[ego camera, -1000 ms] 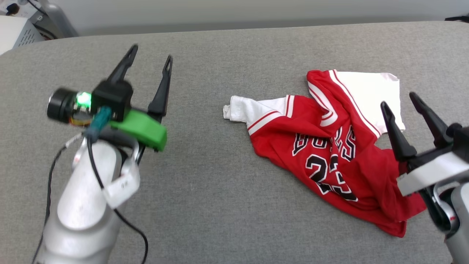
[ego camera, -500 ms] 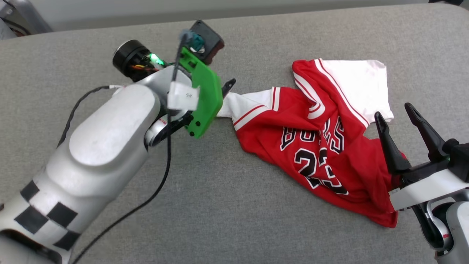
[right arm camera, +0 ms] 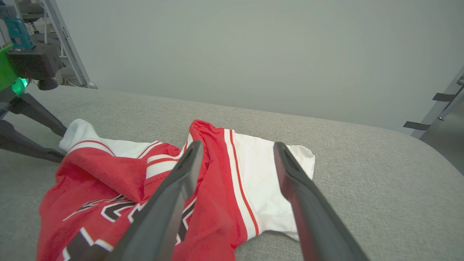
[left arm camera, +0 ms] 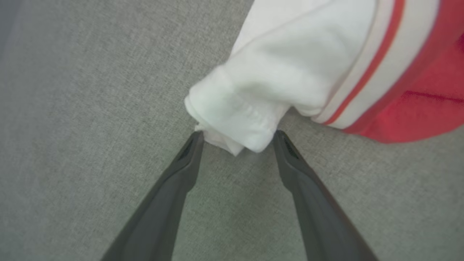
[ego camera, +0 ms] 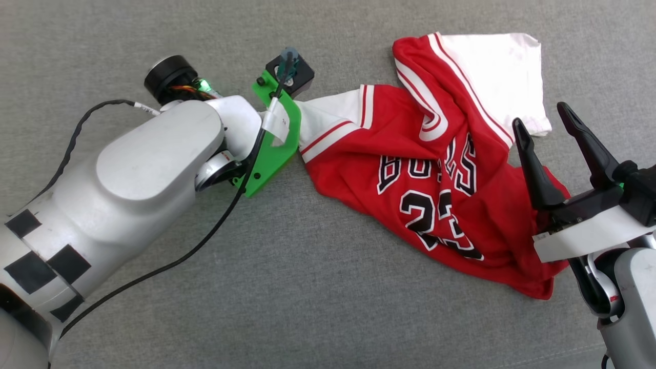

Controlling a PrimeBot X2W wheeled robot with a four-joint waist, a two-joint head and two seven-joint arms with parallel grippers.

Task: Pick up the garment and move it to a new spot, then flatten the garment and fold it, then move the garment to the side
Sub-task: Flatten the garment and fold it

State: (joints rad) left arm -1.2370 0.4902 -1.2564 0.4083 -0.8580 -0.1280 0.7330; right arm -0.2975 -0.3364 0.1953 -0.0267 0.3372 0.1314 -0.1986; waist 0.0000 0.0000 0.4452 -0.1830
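The garment (ego camera: 410, 154) lies crumpled on the grey padded table (ego camera: 307, 297), red with black number and lettering facing up. One white sleeve (ego camera: 328, 115) stretches left and the other (ego camera: 502, 72) lies at the back. In the left wrist view my left gripper (left arm camera: 238, 134) is open, its fingertips on either side of the white sleeve's (left arm camera: 275, 79) rolled cuff, low over the cloth. In the head view the green wrist bracket (ego camera: 271, 143) covers those fingers. My right gripper (ego camera: 540, 115) is open above the garment's right edge, nothing between its fingers (right arm camera: 174, 195).
A black cable (ego camera: 154, 271) trails from my left forearm over the table. In the right wrist view the table's rounded far edge (right arm camera: 326, 121) meets a pale wall. Metal frames stand at the back left (right arm camera: 65, 43) and right (right arm camera: 449, 101).
The head camera has tilted down. My left arm swung right and turned its fingers down at the sleeve's cuff. The right gripper sank a little, and the garment lies as before.
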